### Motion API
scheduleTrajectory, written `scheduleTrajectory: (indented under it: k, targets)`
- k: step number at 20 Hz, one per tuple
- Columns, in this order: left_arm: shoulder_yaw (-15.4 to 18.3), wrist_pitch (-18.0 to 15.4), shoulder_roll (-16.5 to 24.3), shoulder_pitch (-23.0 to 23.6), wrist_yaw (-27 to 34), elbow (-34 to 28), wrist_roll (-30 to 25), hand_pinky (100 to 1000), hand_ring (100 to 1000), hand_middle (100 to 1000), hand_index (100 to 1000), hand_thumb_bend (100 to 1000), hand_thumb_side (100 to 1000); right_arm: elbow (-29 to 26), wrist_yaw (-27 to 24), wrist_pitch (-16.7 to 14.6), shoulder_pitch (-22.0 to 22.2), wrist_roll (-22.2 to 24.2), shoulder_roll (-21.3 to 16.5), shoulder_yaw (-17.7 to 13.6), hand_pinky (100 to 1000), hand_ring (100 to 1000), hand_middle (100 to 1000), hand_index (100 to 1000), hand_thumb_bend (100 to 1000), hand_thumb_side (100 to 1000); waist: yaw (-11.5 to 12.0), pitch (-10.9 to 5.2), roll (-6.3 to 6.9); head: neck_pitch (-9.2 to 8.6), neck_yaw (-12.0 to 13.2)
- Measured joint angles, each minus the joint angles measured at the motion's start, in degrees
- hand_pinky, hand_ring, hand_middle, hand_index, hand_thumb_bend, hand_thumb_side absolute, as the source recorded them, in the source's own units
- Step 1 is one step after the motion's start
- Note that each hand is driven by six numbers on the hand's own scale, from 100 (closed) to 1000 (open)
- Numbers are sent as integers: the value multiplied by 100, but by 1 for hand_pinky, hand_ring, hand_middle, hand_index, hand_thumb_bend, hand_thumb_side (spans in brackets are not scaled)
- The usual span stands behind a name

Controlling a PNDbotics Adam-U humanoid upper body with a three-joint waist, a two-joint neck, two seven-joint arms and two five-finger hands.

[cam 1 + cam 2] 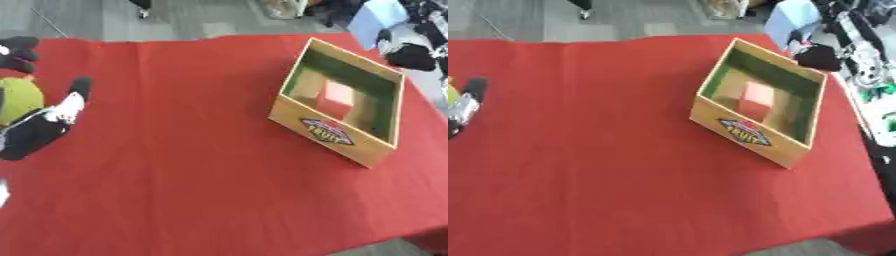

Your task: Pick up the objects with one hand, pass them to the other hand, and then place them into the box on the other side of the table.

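We see a wide stretch of bare red cloth over the tabletop, running open from the left side to the wooden box on the right. The tabletop's far edge lies along the top of both views, with grey floor beyond it, and its near right corner shows at the bottom right of the right eye view.

The box sits askew, one corner toward us, with a fruit label on its near wall and a green lining inside. A pinkish-red block lies on its floor.

At the left edge, our left robot hand holds a rounded yellow-green object, its dark fingers curled round it. The object is smooth and partly cut off by the edge, well apart from the box. Our right robot hand shows at the top right of both views.
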Motion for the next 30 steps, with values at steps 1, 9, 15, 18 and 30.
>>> scheduleTrajectory:
  k: [1, 9, 15, 18, 30]
  targets:
    - [0, 4, 0, 0, 0, 0, -3, 816, 610, 608, 804, 495, 572, 0, 1, 15, 2, 20, 0, 12, 1000, 980, 954, 1000, 100, 100, 2, 0, 0, 0, 0]
    - [0, 12, 0, 0, 0, 2, -5, 816, 610, 608, 804, 495, 571, 172, 64, -85, 3, 185, 0, 42, 1000, 983, 962, 1000, 100, 100, 4, 0, 1, 0, 0]
    - [0, 16, 0, 0, 0, 2, -7, 817, 609, 606, 803, 493, 573, 220, 79, -44, 2, -2, 0, 61, 1000, 978, 952, 1000, 100, 100, 4, 0, 1, 0, -2]
    - [1, 19, 0, 0, 0, 2, -5, 816, 608, 606, 803, 492, 572, 220, -19, -20, 1, -34, 0, 77, 989, 962, 923, 1000, 100, 100, 3, 0, 1, 0, -2]
    - [123, 121, 179, 0, 31, -60, 42, 807, 611, 590, 786, 430, 590, 109, -1002, -5, -28, -773, 219, -32, 932, 881, 798, 971, 100, 671, -2, 0, 49, 4, 349]
